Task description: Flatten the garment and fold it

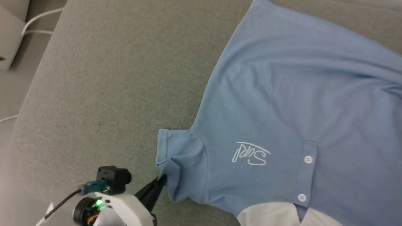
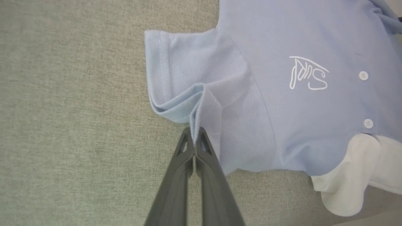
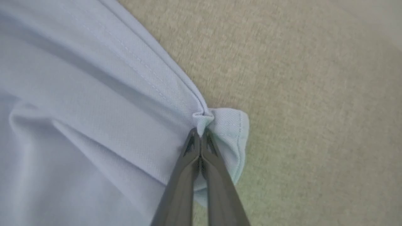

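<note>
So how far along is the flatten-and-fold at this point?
Early. Done: the garment lies front-up and largely spread on the grey fabric surface, logo showing. In hand: the left gripper is shut on a bunched sleeve, the right gripper on a hemmed edge. Left: smoothing the sleeve and creases, then all folding; no fold is visible.

The grey cushion (image 1: 103, 78) lies bare across the head view's left half and centre, open for passage. The garment (image 1: 282, 94) covers the right half. At lower left the left gripper (image 1: 160, 181), clamped on a sleeve fold, and its pale forearm (image 1: 125, 208) stand in the way. White cables (image 1: 37, 22) lie beyond the cushion's edge at upper left.
</note>
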Robot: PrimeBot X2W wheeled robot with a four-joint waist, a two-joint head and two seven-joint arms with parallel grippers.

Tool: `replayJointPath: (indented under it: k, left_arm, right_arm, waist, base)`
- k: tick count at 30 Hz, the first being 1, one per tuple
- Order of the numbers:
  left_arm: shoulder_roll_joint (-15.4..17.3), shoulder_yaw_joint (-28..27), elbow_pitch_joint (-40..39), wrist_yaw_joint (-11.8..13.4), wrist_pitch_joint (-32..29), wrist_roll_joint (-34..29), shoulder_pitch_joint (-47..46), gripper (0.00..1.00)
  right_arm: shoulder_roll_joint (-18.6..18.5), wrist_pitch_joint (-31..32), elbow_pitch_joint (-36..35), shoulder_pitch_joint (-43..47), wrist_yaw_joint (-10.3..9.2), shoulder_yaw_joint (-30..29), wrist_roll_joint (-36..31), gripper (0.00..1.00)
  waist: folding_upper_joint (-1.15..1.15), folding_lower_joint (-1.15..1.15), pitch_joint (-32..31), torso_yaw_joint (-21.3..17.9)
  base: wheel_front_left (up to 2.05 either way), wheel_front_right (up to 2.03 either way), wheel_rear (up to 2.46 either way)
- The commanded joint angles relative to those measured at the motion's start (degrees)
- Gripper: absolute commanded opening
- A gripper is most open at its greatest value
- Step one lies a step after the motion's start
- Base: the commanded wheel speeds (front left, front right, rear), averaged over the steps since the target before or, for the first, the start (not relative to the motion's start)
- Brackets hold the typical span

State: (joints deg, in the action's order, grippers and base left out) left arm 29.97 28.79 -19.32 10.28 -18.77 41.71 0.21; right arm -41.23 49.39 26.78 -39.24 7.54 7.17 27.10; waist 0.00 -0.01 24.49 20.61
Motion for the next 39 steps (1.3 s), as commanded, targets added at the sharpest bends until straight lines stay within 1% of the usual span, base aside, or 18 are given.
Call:
replayJointPath:
  k: [1,3,7,12,16,20,24,26,30,31,32,34,36,39]
  left_arm:
    - [0.33,-1.33,0.83,1.08,0.75,0.83,1.21,0.0]
    - [0.05,-2.76,1.54,1.95,1.64,2.06,2.49,0.0]
    - [-0.13,-4.26,2.36,2.71,2.83,3.78,5.09,0.0]
    - [-0.25,-5.04,3.03,3.4,3.89,4.64,7.43,0.0]
    - [-0.05,-5.14,3.47,3.72,4.41,4.47,8.4,0.0]
    - [-0.28,-5.16,3.92,3.54,5.01,4.52,8.43,0.0]
    - [-0.74,-5.05,4.81,3.17,5.63,4.57,8.0,0.0]
    - [-0.92,-4.95,5.24,2.98,5.83,4.58,7.77,0.0]
    - [-1.14,-4.74,5.72,2.75,5.91,4.57,7.26,0.0]
    - [-1.22,-4.68,5.81,2.7,5.92,4.57,7.06,0.0]
    - [-1.29,-4.67,5.89,2.68,5.94,4.57,6.88,0.0]
    - [-1.5,-4.6,5.99,2.67,5.99,4.6,6.58,0.0]
    - [-1.92,-4.56,5.97,2.7,6.19,4.71,6.27,0.0]
    - [-2.72,-4.38,5.84,2.71,6.62,4.75,5.64,0.0]
  right_arm:
    - [-0.21,-0.29,-0.7,5.34,-0.05,0.83,1.25,0.0]
    - [0.04,-0.91,-2.89,8.99,-0.05,0.6,2.87,0.0]
    - [0.12,-1.01,-8.51,16.49,-0.05,-0.51,5.15,0.0]
    - [1.28,0.34,-16.54,26.57,-0.05,-5.82,6.23,0.0]
    - [4.38,3.13,-23.87,35.33,-0.05,-12.16,6.77,0.0]
    - [7.8,6.99,-30.6,44.07,-0.05,-17.55,4.73,0.0]
    - [13.21,9.71,-34.75,50.17,-0.05,-21.74,3.41,0.0]
    - [14.97,10.81,-35.72,52.02,-0.05,-22.2,2.18,0.0]
    - [16.39,11.43,-36.68,52.99,-0.05,-21.89,1.51,0.0]
    - [16.38,10.97,-37.11,52.67,-0.05,-21.9,1.05,0.42]
    - [16.21,10.47,-37.47,52.15,-0.05,-21.73,0.56,1.0]
    - [15.94,9.49,-37.98,50.34,-0.05,-21.5,-0.08,1.0]
    - [14.82,8.92,-38.79,47.98,-0.05,-20.08,-0.15,1.0]
    - [13.5,7.28,-39.57,42.15,-0.05,-17.52,0.45,1.0]
  waist:
    - [0.0,0.01,-8.49,-7.24]
    - [0.0,0.01,-10.61,-8.65]
    - [0.0,0.01,-14.09,-10.99]
    - [0.0,0.01,-17.23,-12.56]
    - [0.0,0.01,-18.37,-13.27]
    - [0.0,0.01,-18.41,-13.89]
    - [0.0,0.01,-18.37,-14.31]
    - [0.0,0.01,-18.31,-14.38]
    - [0.0,0.01,-18.17,-14.19]
    - [0.0,0.01,-18.08,-14.03]
    - [0.0,0.01,-18.02,-13.88]
    - [0.0,0.01,-17.92,-13.45]
    - [0.0,0.01,-17.68,-12.86]
    - [0.0,0.01,-16.85,-11.67]
  base:
    - [0.0,0.0,0.0]
    - [0.0,0.0,0.0]
    - [0.0,0.0,0.0]
    - [0.0,0.0,0.0]
    - [0.0,0.0,0.0]
    - [0.0,0.0,0.0]
    - [0.0,0.0,0.0]
    - [0.0,0.0,0.0]
    - [0.0,0.0,0.0]
    - [0.0,0.0,0.0]
    - [0.0,0.0,0.0]
    - [0.0,0.0,0.0]
    - [0.0,0.0,0.0]
    - [0.0,0.0,0.0]
